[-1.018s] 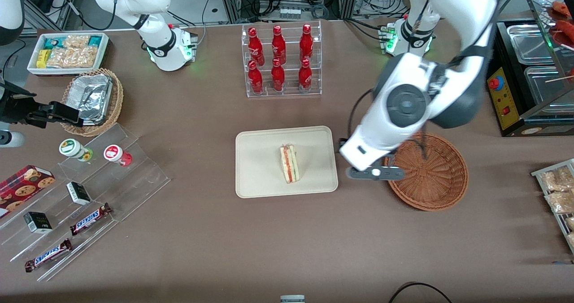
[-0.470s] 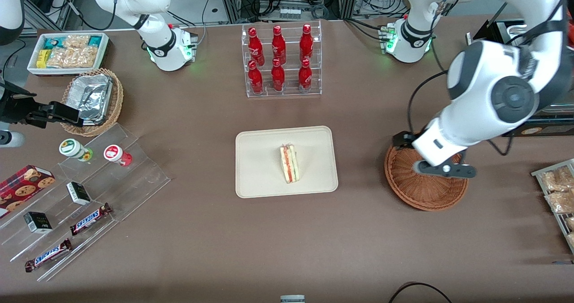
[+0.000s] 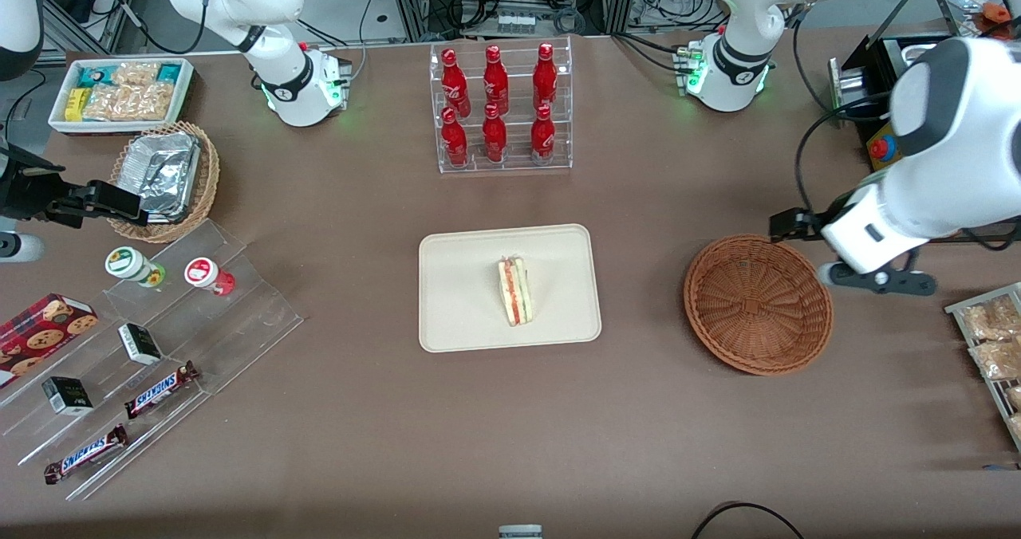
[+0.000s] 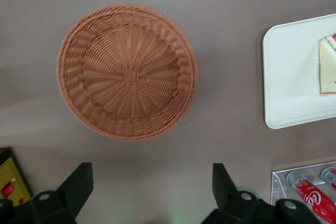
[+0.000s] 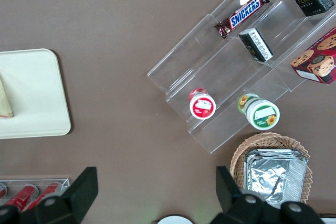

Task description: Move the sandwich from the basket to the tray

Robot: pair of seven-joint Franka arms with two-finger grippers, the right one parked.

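The sandwich (image 3: 517, 291), a pale wedge with red, orange and green layers, lies on the cream tray (image 3: 463, 316) in the middle of the table; part of it (image 4: 327, 65) and of the tray (image 4: 289, 77) show in the left wrist view. The reddish-brown basket (image 3: 758, 304) stands empty beside the tray, toward the working arm's end; it shows whole in the left wrist view (image 4: 127, 71). My gripper (image 3: 865, 272) hangs high, beside the basket and a little farther from the front camera. It is open and empty (image 4: 152, 184).
A clear rack of red bottles (image 3: 498, 108) stands farther from the camera than the tray. A black and yellow appliance (image 3: 901, 172) and a rack of snack packets (image 3: 993, 348) lie at the working arm's end. Snack shelves (image 3: 151, 348) and a foil-filled basket (image 3: 163, 176) lie toward the parked arm's end.
The working arm has swung away from the tray, passed above the basket and now hangs beside it at its own end of the table. The sandwich has stayed on the tray.
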